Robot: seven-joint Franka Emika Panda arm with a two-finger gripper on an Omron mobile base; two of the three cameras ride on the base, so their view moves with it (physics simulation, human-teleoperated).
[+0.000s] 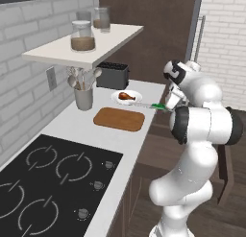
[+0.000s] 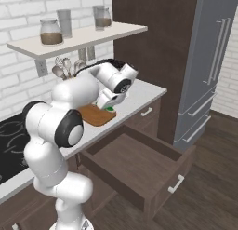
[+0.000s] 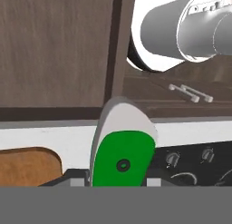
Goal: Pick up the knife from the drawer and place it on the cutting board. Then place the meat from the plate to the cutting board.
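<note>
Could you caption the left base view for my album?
White robot arm carries green-handled knife over the counter edge, beside a white plate.

Arm [image 1: 197, 135] is built from glossy white rounded shells w/ dark, near-black bands at the joints. A broad black ring is seen betw. two bulbous white segments in left base view; a similar black disc w/ grey centre is shown at the elbow [image 2: 69, 127] in right base view. Wrist housing [image 2: 118, 80] is white w/ dark inset. No cables can be made out.
</note>
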